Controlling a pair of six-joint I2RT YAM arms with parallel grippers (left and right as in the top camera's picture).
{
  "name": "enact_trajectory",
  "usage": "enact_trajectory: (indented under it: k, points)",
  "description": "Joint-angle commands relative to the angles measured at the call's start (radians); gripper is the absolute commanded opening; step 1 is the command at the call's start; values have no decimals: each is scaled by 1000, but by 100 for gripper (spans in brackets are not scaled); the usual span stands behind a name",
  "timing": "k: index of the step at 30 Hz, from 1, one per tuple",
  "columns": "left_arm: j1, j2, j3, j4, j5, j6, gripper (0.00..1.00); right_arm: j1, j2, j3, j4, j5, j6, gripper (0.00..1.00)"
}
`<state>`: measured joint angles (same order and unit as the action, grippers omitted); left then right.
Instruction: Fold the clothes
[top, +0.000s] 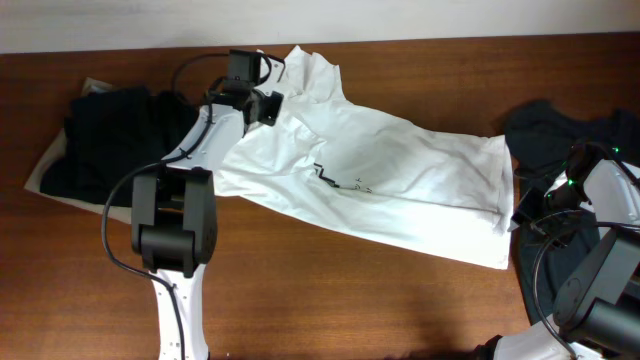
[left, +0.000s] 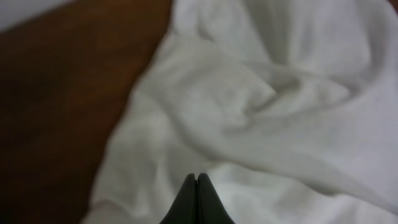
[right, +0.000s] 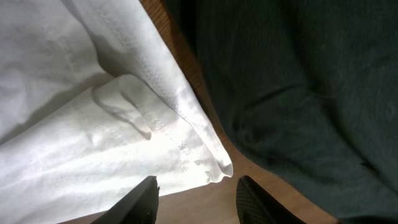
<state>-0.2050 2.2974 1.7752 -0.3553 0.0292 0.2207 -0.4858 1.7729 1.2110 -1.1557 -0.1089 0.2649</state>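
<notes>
white shirt (top: 400, 170) lies long axis left-right; right gripper (right: 196, 186) wide, hem corner (right: 217, 167) just ahead; left gripper (left: 197, 179) closed over opposite end

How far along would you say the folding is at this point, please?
Little looks done: the white shirt lies spread but rumpled, with no tidy fold. In hand: the left gripper is shut at its bunched end, and the open right gripper straddles a hem corner. Left: folding it, then the black clothes on either side.
</notes>
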Motion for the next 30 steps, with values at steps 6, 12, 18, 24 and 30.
enact_trajectory:
  k: [6,12,18,24,30]
  points:
    - [-13,-20,285,-561,111,90,4,-5,-5,14,11,-14,2,45]
    - [50,126,189,-376,48,80,0,-5,-5,14,7,-23,2,45]
    - [131,29,308,-524,-45,80,6,-6,-5,14,19,-137,-158,45]
    - [121,-211,319,-792,-45,79,27,-5,-16,-5,-20,-223,-176,55]
    - [137,-185,192,-937,6,-43,27,-5,-16,-201,204,-321,-133,37]
